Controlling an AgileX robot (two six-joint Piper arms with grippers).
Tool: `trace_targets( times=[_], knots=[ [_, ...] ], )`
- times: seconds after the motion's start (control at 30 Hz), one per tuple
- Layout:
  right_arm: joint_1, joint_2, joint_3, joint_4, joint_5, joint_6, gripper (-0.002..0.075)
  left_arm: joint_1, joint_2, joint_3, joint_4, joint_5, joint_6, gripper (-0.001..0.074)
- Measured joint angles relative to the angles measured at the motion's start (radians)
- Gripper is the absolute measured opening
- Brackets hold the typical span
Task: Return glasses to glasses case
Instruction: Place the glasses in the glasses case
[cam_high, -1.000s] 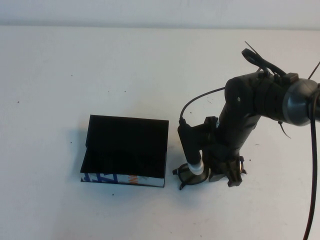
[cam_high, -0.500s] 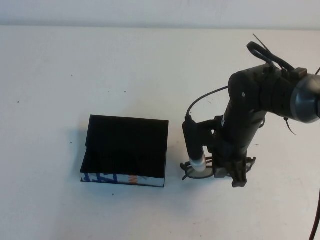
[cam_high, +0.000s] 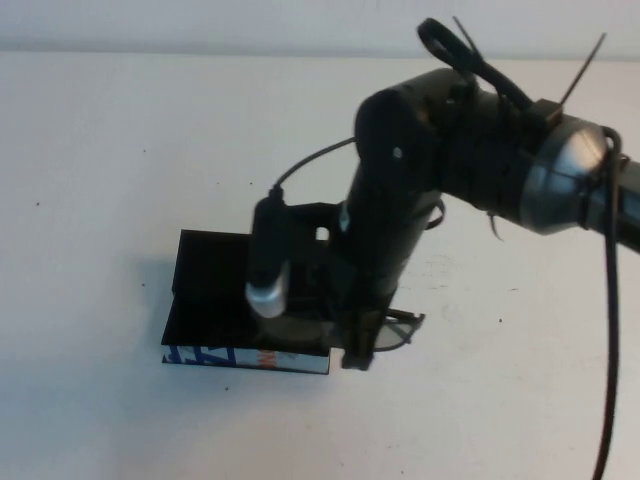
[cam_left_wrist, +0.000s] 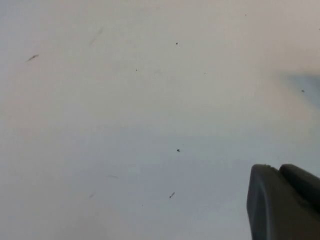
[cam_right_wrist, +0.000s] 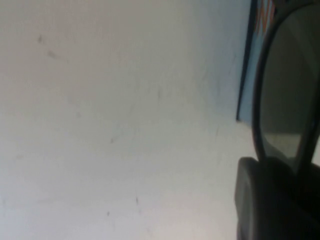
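The glasses case (cam_high: 215, 290) lies open at the table's left-middle, black inside, with a blue, white and orange patterned front side (cam_high: 205, 356). My right gripper (cam_high: 355, 345) hangs over the case's front right corner, shut on the black-rimmed glasses (cam_high: 398, 330). One lens sticks out to the right beyond the case; the other is over the case's front edge. In the right wrist view the glasses' rim (cam_right_wrist: 260, 100) rises from the right gripper (cam_right_wrist: 285, 172), with the case's patterned side (cam_right_wrist: 255, 30) behind. My left gripper (cam_left_wrist: 280, 172) is shut over bare table, seen only in its own wrist view.
A white table (cam_high: 120, 150) spreads on all sides of the case. The right arm's black cable (cam_high: 305, 165) loops above the case, and its wrist camera (cam_high: 268, 265) hangs over the case's inside.
The right gripper closed on the glasses to the right of the case, lifted them and carried them left to the case's front right corner. The case has not moved.
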Motion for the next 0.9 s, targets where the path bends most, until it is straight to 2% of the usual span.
trace_targets(
  times=[0.2,0.5,0.9],
  knots=[
    [0.076,0.137,-0.194,0.004,0.007,0.105,0.0069,0.0,0.0,0.0,0.0,0.0,0.0,-0.0004],
    [0.096,0.353,-0.421,-0.019,0.01,0.174,0.0069,0.0,0.0,0.0,0.0,0.0,0.0,-0.0004],
    [0.097,0.398,-0.458,-0.064,0.01,0.18,0.0069,0.0,0.0,0.0,0.0,0.0,0.0,-0.0004]
  ],
)
